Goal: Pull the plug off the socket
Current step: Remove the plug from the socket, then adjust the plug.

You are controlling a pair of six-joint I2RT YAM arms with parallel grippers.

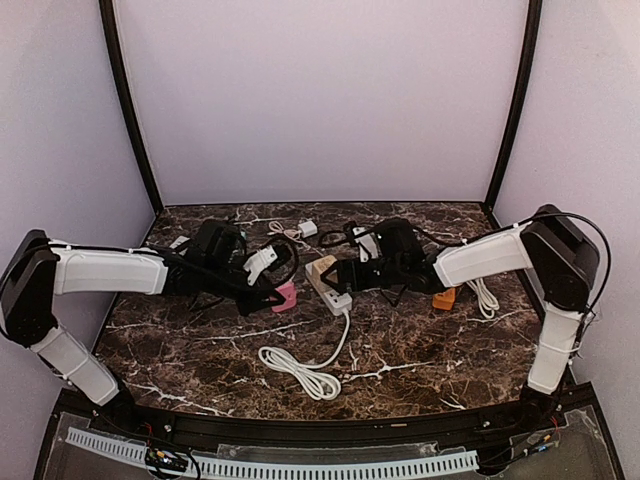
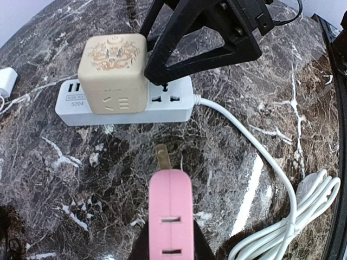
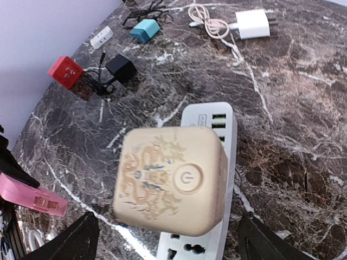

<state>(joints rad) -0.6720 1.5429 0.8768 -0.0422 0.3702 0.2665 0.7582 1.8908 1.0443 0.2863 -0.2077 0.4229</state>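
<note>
My left gripper (image 2: 169, 241) is shut on a pink plug (image 2: 169, 211). It holds the plug clear of the strip, with a brass prong (image 2: 161, 157) pointing at the white power strip (image 2: 168, 103). In the top view the plug (image 1: 285, 297) hangs just left of the strip (image 1: 331, 287). A beige cube adapter (image 3: 171, 179) with a power button sits plugged into the strip. My right gripper (image 3: 173, 241) is open, with its black fingers (image 3: 81, 238) wide on either side of the cube.
The strip's white cord (image 1: 300, 365) coils toward the front. A red adapter (image 3: 66, 72), a black adapter (image 3: 120, 67), a teal adapter (image 3: 144, 30) and a white charger (image 3: 252, 23) lie at the back. An orange plug (image 1: 444, 298) lies just in front of my right arm.
</note>
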